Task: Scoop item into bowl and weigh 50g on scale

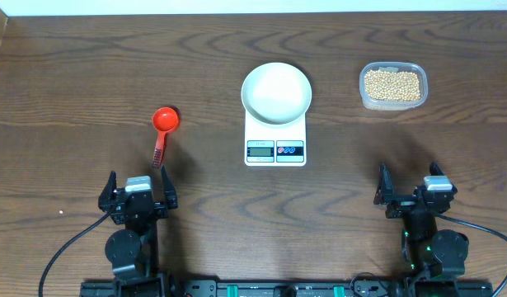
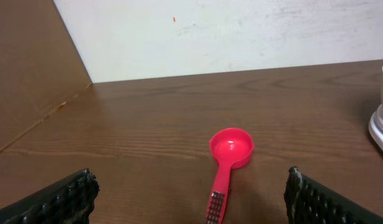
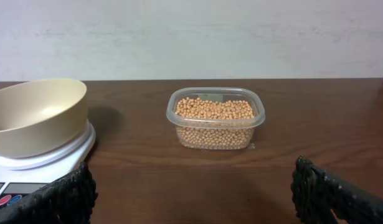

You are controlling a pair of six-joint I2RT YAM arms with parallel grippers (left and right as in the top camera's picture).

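The left hand (image 1: 138, 188) sits at the near left of the bench (image 1: 63, 74), wide open and holding nothing; in its wrist view only the dark ribbed fingertips (image 2: 57, 200) show, cut off by the bottom corners. The right hand (image 1: 410, 181) sits at the near right, also spread open and holding nothing; its fingertips (image 3: 340, 193) are cropped in the same way.

The scale (image 1: 274, 142) lies mid-bench with the bowl (image 1: 276, 91) on its far part, so the platform is mostly hidden from above; the display is too small to read. From the right wrist the scale is cut off at the left and bottom edges and a finger partly covers its buttons; from the left wrist only a sliver of scale and bowl shows at the right edge.

The beans (image 1: 391, 84) fill a clear tub (image 1: 364, 97) at the far right, well apart from the scale. A red scoop (image 1: 163, 128) lies left of the scale, cup far, handle pointing near; the left wrist view cuts off the handle's end.
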